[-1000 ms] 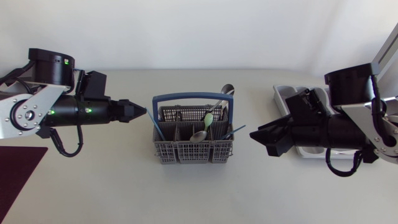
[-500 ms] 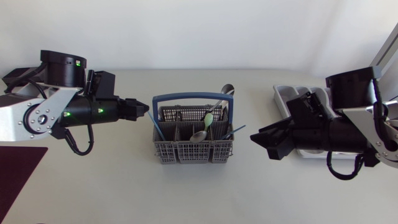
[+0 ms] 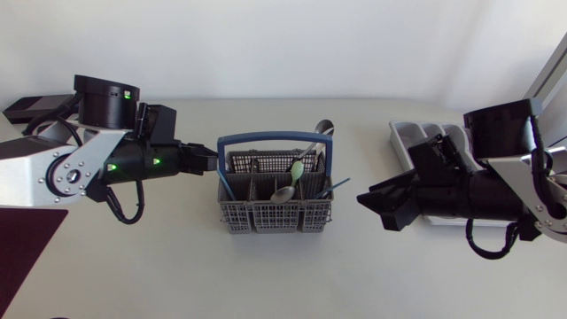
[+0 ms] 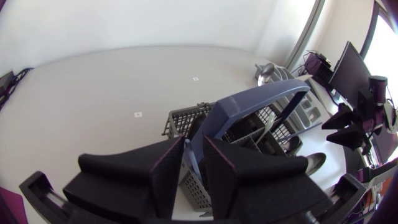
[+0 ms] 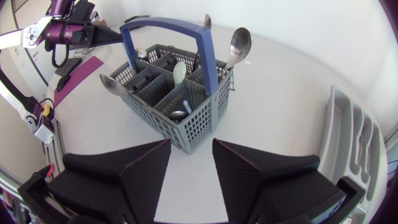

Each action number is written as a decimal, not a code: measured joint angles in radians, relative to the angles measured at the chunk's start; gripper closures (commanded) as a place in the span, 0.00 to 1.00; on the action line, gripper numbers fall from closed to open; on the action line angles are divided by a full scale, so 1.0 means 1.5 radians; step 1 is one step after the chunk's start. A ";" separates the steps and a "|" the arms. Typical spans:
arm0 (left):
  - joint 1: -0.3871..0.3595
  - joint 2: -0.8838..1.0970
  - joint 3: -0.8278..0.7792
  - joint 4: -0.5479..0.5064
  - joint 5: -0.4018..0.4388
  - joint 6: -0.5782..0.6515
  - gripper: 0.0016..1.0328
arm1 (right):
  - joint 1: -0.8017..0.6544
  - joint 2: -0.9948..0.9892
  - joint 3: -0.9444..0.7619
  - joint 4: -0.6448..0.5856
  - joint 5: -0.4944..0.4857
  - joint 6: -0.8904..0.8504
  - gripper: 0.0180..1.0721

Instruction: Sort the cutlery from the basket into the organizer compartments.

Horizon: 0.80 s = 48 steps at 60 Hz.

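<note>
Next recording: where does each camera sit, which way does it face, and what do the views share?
Head view: fixed above the table, looking down; the left gripper and right gripper flank the basket.
Left wrist view: on the left arm's last link, facing the basket's blue handle, which sits just beyond its own open gripper.
Right wrist view: on the right arm's last link, facing the basket past its own open gripper; organizer beside it.
Shared: all three show the basket.

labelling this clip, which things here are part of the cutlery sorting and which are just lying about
Job: grey mesh cutlery basket with blue handle; pale green spoon and silver spoons in it; grey plastic organizer tray.
Lying about: dark maroon mat.
</note>
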State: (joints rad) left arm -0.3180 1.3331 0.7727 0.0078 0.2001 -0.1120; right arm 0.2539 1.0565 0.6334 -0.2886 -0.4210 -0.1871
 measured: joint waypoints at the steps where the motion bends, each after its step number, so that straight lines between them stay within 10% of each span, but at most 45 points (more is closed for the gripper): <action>1: -0.002 0.001 -0.001 0.001 -0.001 0.000 0.88 | 0.000 0.000 0.000 0.000 0.000 0.000 0.51; 48: -0.041 -0.119 -0.060 0.006 -0.088 0.004 0.97 | 0.014 -0.018 -0.013 0.005 0.046 -0.015 0.51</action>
State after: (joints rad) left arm -0.3794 1.1549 0.6834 0.0166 0.0681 -0.1055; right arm 0.2749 1.0294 0.6136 -0.2813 -0.3527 -0.2096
